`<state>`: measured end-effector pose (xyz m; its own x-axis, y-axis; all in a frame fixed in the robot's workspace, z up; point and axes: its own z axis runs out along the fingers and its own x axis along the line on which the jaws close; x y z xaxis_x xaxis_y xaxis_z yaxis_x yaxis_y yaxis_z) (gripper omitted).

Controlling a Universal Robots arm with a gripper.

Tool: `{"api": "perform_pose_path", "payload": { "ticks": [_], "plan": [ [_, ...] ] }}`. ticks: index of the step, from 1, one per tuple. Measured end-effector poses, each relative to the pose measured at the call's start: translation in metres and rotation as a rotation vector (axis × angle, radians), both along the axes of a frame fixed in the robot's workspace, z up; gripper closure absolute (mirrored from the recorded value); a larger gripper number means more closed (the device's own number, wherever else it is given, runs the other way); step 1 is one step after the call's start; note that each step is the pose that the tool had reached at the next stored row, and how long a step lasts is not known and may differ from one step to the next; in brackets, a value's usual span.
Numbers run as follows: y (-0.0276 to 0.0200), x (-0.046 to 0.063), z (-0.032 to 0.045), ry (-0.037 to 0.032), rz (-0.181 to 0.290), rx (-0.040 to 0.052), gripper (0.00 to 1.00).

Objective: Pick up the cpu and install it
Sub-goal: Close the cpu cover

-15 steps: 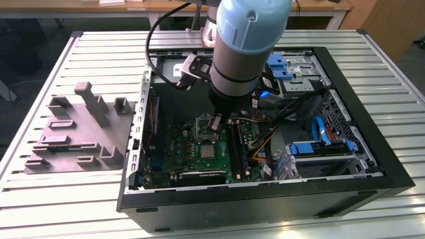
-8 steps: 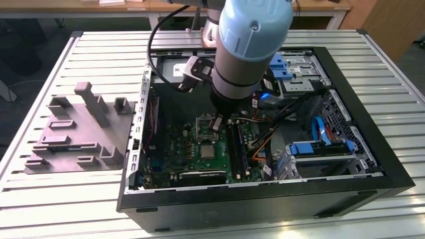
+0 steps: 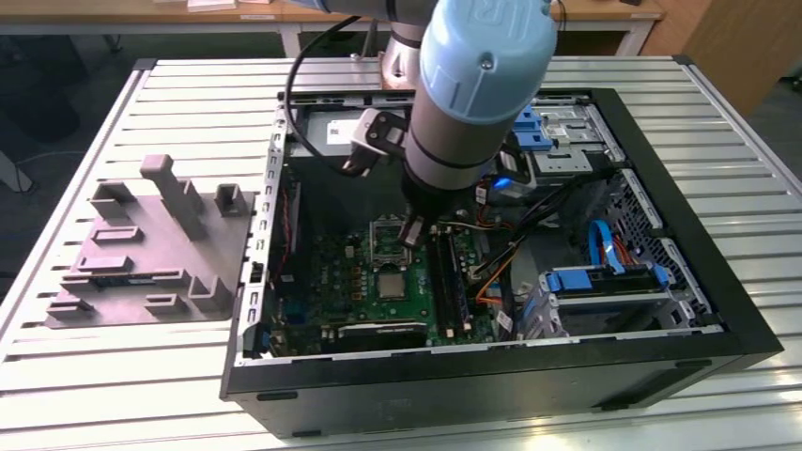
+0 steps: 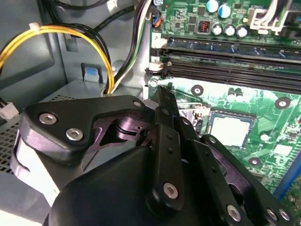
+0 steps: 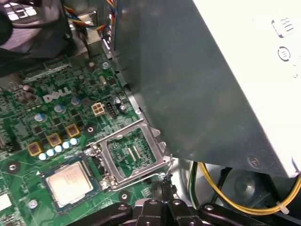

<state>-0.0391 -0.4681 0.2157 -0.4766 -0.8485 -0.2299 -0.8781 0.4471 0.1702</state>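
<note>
Fingers (image 4: 162,101), seemingly pinched together, hover by the raised socket frame (image 5: 134,153), cpu (image 5: 70,181) seated beside, yellow cables (image 4: 70,31) near.

Print spotted, only "DELL" we can read out.
We log white lettering on the motherboard (image 5: 56,96), faint print on the cpu (image 5: 70,181), and round marks on the power supply label (image 5: 282,52). In the exterior view, that board sits at 9 o'clock inside the case (image 3: 501,376).
</note>
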Motion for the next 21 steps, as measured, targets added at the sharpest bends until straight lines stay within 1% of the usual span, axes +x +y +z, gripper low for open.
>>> {"api": "perform_pose_path", "payload": {
  "ticks": [7, 11, 13, 17, 21],
  "plan": [
    [0.0067, 0.002, -0.0027, 0.0001, 0.001, 0.003, 0.89],
    [0.0083, 0.002, -0.0034, 0.0001, 0.001, 0.0059, 0.89],
    [0.0084, 0.0019, -0.0038, 0.0001, 0.0, 0.0102, 0.89],
    [0.0091, 0.002, -0.0051, 0.0, 0.001, 0.0254, 0.89],
    [0.01, 0.002, -0.0071, -0.0001, 0.001, 0.0347, 0.89]
  ]
}}
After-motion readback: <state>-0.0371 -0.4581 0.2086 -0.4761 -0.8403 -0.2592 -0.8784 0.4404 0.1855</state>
